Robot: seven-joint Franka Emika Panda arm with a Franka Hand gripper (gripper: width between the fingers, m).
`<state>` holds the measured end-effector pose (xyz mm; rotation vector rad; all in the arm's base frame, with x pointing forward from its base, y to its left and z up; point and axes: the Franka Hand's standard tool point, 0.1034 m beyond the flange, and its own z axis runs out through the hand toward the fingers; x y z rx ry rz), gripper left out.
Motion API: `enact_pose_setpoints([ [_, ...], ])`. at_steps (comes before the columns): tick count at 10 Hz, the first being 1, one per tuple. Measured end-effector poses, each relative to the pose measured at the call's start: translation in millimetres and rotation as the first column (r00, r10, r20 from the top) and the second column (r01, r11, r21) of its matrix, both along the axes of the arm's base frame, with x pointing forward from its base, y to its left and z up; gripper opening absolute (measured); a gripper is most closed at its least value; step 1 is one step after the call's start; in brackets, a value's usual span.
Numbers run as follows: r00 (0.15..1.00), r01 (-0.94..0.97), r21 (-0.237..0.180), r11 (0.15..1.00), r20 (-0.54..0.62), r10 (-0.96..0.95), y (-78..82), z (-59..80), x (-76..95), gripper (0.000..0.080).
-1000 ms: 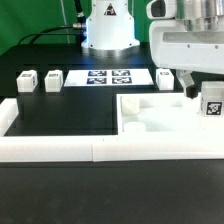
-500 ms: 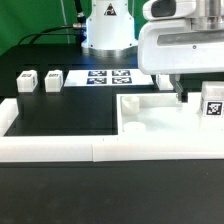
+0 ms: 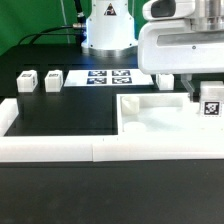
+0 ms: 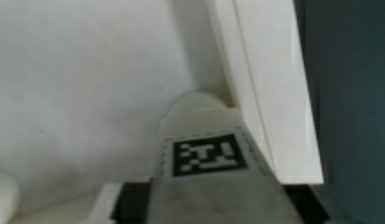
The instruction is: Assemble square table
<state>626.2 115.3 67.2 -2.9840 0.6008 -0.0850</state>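
The white square tabletop [image 3: 150,120] lies flat at the exterior view's right, inside the border wall. My gripper [image 3: 205,95] hangs over its right side, shut on a white leg post [image 3: 211,104] whose black-white tag faces the camera. In the wrist view the held leg [image 4: 210,150] runs from between my gripper's dark fingers [image 4: 136,205] down to the tabletop [image 4: 82,90], close to its edge. Two loose tagged legs [image 3: 26,80] [image 3: 52,78] stand at the far left. A third leg [image 3: 164,79] shows partly under my hand.
The long low white border wall [image 3: 60,150] runs along the front and up the left side. The marker board [image 3: 108,77] lies flat at the back centre. The arm's white base [image 3: 108,30] stands behind it. Cables lie at the back left.
My hand has stayed in place. The held leg has stayed at almost the same spot over the tabletop's right side.
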Motion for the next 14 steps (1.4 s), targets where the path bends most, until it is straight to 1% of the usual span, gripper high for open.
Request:
enact_pose_setpoints([
  [2, 0.99, 0.141, 0.01, 0.99, -0.013, -0.141, 0.1, 0.0, 0.0, 0.0288],
  [3, 0.969, 0.247, 0.019, 0.969, -0.026, -0.246, 0.2, 0.5, 0.1, 0.0288],
  [4, 0.914, 0.405, 0.029, 0.914, -0.053, -0.403, -0.5, 1.5, 0.5, 0.0288],
  [5, 0.83, 0.555, 0.042, 0.831, -0.085, -0.551, -0.8, 2.1, 0.6, 0.0288],
  [6, 0.74, 0.67, 0.04, 0.742, -0.122, -0.661, -0.4, 5.0, 1.6, 0.0288],
  [7, 0.633, 0.771, 0.039, 0.635, -0.145, -0.76, -1.0, 5.3, 2.0, 0.0289],
  [8, 0.601, 0.797, 0.038, 0.602, -0.149, -0.785, -0.7, 4.0, 1.1, 0.0291],
  [11, 0.442, 0.895, 0.023, 0.445, -0.173, -0.88, 1.2, 3.4, 0.7, 0.0291],
  [12, 0.353, 0.934, 0.016, 0.357, -0.19, -0.916, 2.1, 2.5, 0.3, 0.0291],
  [13, 0.219, 0.975, 0.002, 0.224, -0.215, -0.952, 3.0, 0.6, 0.0, 0.0291],
  [14, 0.105, 0.994, -0.004, 0.11, -0.238, -0.965, 4.0, 0.4, 1.2, 0.0291],
])
